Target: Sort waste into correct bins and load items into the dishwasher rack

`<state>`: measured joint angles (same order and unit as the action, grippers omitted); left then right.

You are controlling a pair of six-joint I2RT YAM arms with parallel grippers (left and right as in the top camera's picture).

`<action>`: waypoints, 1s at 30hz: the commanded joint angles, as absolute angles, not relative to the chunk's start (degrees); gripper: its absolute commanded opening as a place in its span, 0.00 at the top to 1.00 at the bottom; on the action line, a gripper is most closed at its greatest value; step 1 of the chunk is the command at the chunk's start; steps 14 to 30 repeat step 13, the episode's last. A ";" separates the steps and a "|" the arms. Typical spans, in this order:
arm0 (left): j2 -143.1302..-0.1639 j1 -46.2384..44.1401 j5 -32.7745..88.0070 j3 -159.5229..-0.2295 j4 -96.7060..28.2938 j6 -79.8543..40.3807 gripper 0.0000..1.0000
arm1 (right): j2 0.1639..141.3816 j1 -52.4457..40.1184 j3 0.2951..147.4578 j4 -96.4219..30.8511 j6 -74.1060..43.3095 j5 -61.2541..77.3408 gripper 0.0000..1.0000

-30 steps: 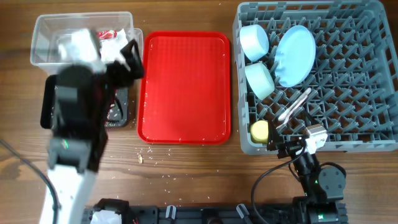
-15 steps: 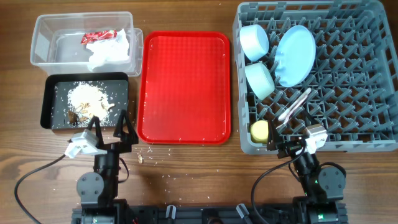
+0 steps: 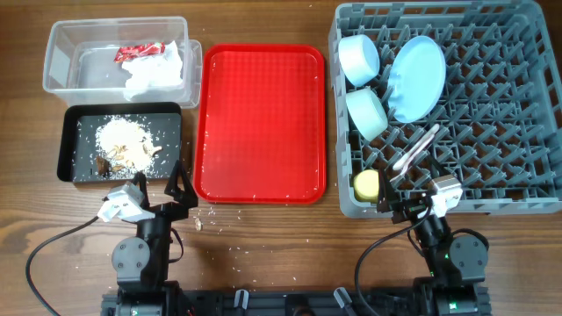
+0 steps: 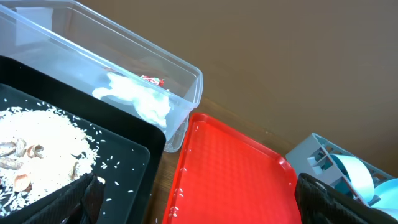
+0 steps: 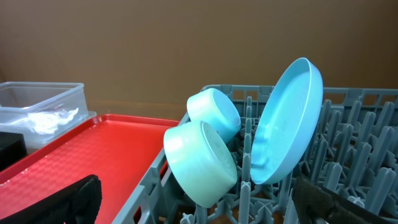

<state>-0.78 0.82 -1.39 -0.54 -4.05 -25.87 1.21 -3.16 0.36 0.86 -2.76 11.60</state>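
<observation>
At the near edge of the brown wooden bench [image 3: 290, 246], the left claw [image 3: 159, 183] stands released, its two black fingers spread wide with nothing between them, just short of the shallow black rectangular tray [image 3: 63, 145]. The right claw [image 3: 413, 204] is likewise released and empty, close to the front wall of the large square grey plastic rack [image 3: 509, 206]. A few pale crumbs [image 3: 199, 224] lie on the bench beside the left claw. The black tray holds a heap of whitish and brown food scraps [image 3: 123, 140]. Beside it lies the flat red plastic tray [image 3: 260, 123], with pale specks along its near edge. In the rack's front left corner sits the small yellow cup [image 3: 366, 184]. Behind it the white plastic fork and spoon [image 3: 414, 149] lie across the pegs. Farther back come the nearer pale mint bowl [image 3: 367, 114], the farther pale mint bowl [image 3: 358, 58], both tipped on edge, and the pale blue round plate [image 3: 416, 77] leaning upright beside them. Farthest on the left, the clear rectangular plastic tub [image 3: 53, 61] holds the crumpled white tissue [image 3: 156, 75] and the red-and-white snack wrapper [image 3: 138, 51].
</observation>
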 commanded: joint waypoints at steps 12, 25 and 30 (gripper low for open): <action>-0.16 1.13 -0.71 -0.34 -4.16 -25.76 0.00 | 0.80 -2.94 0.30 1.04 -3.57 12.53 0.00; -0.16 1.13 -0.69 -0.34 -4.16 -25.76 0.00 | 0.80 -2.94 0.30 1.04 -3.55 12.53 0.00; -0.16 1.13 -0.69 -0.34 -4.16 -25.76 0.00 | 0.80 -2.94 0.30 1.04 -3.55 12.53 0.00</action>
